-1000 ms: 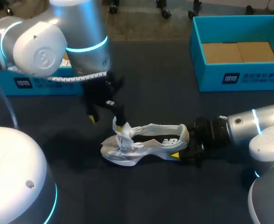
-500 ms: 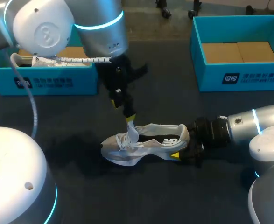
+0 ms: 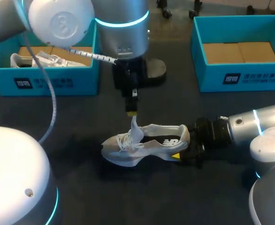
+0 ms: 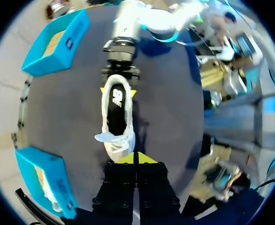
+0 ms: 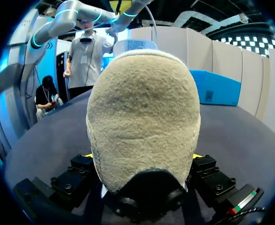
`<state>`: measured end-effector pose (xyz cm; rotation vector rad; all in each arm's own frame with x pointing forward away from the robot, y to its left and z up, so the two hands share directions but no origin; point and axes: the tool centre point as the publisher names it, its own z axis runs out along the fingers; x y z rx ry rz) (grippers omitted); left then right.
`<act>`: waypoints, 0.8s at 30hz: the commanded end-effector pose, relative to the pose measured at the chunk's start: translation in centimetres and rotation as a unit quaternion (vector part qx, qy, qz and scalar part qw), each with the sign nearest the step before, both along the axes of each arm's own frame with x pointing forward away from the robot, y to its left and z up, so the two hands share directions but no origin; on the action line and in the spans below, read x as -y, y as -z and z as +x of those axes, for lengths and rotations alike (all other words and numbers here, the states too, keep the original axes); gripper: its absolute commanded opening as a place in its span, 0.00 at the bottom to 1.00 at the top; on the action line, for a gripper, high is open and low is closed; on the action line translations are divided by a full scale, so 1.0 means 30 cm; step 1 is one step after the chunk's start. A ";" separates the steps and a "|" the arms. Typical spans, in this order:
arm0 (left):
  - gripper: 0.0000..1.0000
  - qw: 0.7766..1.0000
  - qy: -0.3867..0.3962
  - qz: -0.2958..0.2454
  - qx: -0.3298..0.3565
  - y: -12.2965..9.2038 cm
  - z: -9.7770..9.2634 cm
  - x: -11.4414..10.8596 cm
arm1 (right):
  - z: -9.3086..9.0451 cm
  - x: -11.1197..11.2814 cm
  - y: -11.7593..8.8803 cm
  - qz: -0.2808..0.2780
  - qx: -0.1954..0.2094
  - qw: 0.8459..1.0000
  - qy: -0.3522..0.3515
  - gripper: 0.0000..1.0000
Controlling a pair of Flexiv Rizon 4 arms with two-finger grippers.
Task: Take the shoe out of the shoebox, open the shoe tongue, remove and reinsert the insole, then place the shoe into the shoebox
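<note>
Swinging in from the frame's left, the left arm has carried its left fingers [image 3: 132, 112] rightward to just above the shoe [image 3: 149, 144], and the shoe tongue [image 3: 134, 127], slack a second ago, now stands nearly upright. Those fingers are clenched on the tongue's upper end. The shoe sits sole-down on the dark worktop [image 3: 81, 187] in the lower middle of the frame, its long axis running left to right, toe toward the left and heel toward the right. At the heel the right fingers [image 3: 175, 156] grasp it from both sides. The open shoebox [image 3: 249, 77] stands well apart at the upper right.
</note>
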<state>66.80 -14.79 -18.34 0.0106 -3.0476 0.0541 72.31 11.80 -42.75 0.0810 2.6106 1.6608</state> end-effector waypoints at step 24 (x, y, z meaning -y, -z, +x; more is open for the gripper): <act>0.00 0.999 0.014 -0.044 0.011 0.105 0.103 0.157 | 0.006 -0.009 0.011 -0.001 0.000 1.000 0.001 0.00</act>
